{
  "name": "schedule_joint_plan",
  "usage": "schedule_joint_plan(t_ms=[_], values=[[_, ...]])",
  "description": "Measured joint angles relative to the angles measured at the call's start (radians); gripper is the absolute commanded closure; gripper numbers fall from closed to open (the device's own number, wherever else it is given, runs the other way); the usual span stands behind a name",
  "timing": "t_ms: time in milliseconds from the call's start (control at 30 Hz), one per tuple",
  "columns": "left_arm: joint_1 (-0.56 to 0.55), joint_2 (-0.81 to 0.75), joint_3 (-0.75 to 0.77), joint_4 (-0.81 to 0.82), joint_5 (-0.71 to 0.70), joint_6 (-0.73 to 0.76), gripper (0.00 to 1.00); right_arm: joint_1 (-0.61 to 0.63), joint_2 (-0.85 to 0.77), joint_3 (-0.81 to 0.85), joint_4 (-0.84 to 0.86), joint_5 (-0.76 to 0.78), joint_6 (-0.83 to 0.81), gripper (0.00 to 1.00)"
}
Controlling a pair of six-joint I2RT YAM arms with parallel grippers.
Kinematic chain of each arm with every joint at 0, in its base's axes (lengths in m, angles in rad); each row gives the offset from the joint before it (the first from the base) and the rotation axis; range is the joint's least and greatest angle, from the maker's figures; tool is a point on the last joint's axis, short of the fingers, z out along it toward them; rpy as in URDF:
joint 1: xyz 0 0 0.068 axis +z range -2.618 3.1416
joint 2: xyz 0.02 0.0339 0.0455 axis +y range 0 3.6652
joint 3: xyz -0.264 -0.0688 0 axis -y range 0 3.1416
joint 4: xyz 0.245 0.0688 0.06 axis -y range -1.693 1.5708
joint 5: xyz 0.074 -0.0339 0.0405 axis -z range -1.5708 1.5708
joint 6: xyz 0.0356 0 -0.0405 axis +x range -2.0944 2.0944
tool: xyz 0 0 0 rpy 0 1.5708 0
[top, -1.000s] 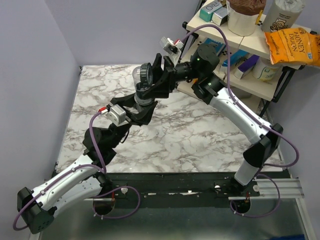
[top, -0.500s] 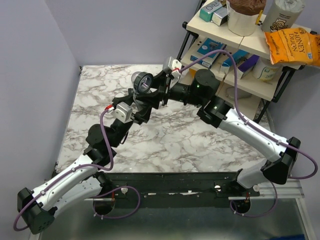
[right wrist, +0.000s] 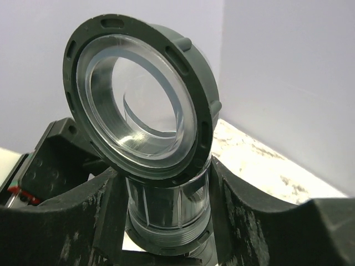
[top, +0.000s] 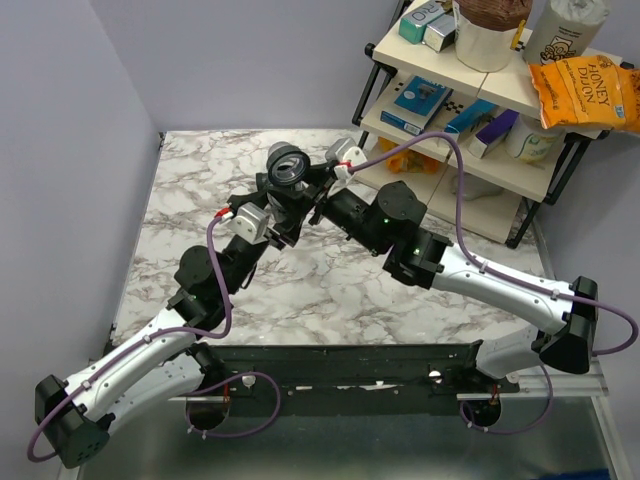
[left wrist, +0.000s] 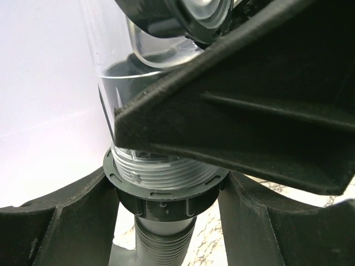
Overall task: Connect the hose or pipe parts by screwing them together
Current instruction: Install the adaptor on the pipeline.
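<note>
Left pincer point(left wrist: 166, 188) was clamped on the black collar nut point(left wrist: 166, 200) of the ribbed hose point(left wrist: 163, 246), with one finger on either side. Right pincer point(right wrist: 163, 185) was clamped on the clear fitting point(right wrist: 166, 213) directly above the left one, the barrel gripped between its fingers. The left wrist view showed the fitting's pale threads point(left wrist: 161, 173) meeting the nut. The right wrist view showed the dark grey ring point(right wrist: 202, 111), tilted at the fitting's top. Overhead, both pincers met above the marble table point(top: 400, 300).
</note>
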Motion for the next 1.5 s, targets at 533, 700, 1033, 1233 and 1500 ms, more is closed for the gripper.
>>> schedule_joint_plan(t_ms=[533, 700, 1033, 1233, 1500], values=[[0.007, 0.007, -0.001, -0.023, 0.077, -0.032, 1.0, 0.052, -0.01, 0.047, -0.145, 0.304, 0.233, 0.99], [0.007, 0.013, -0.002, -0.023, 0.081, -0.032, 1.0, 0.072, -0.01, 0.061, -0.182, 0.364, 0.247, 0.99], [0.007, 0.018, -0.007, -0.023, 0.094, -0.031, 1.0, 0.146, -0.005, 0.026, -0.114, 0.544, 0.176, 0.99], [0.012, 0.016, -0.007, 0.011, 0.111, -0.035, 1.0, 0.156, -0.019, 0.008, -0.021, 0.574, 0.019, 0.99], [0.018, -0.034, -0.006, 0.14, 0.184, -0.058, 1.0, 0.144, -0.077, 0.065, -0.003, 0.549, -0.151, 0.99]])
